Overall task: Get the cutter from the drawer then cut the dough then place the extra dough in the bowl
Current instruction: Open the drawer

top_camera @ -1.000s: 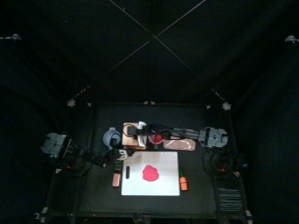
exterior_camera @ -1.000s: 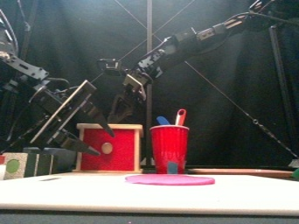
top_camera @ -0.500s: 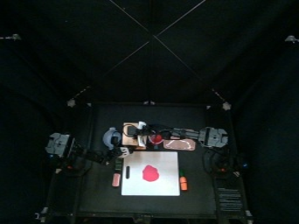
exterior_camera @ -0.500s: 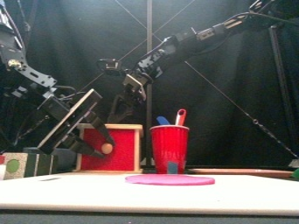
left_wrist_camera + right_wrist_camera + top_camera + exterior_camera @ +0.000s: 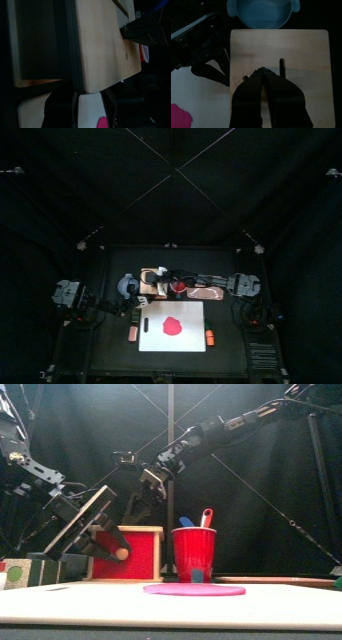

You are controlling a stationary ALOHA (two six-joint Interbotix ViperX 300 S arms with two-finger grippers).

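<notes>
The pale wooden box (image 5: 124,532) with its red drawer front (image 5: 134,564) stands behind the white cutting board (image 5: 194,308). A flat red dough disc (image 5: 171,324) lies on the board, also seen low in the front view as the dough (image 5: 195,590). My right gripper (image 5: 261,75) is shut with its tips pressed on the box top (image 5: 304,60) beside the slot. My left gripper (image 5: 90,97) hangs at the drawer front, its jaws a little apart with the white board showing between them. In the front view, its fingers (image 5: 112,542) cross the red front by the knob. No cutter is visible.
A blue-grey bowl (image 5: 261,12) sits just beyond the box. A red cup (image 5: 194,554) holding a blue and a red toy knife stands right of the box, with a pink tray (image 5: 207,291) further right. Small orange toys (image 5: 210,337) lie beside the board.
My left arm has shifted slightly down and closer to the knob in front of the box, then held still. The right gripper stays on the box top. The dough has not moved.
</notes>
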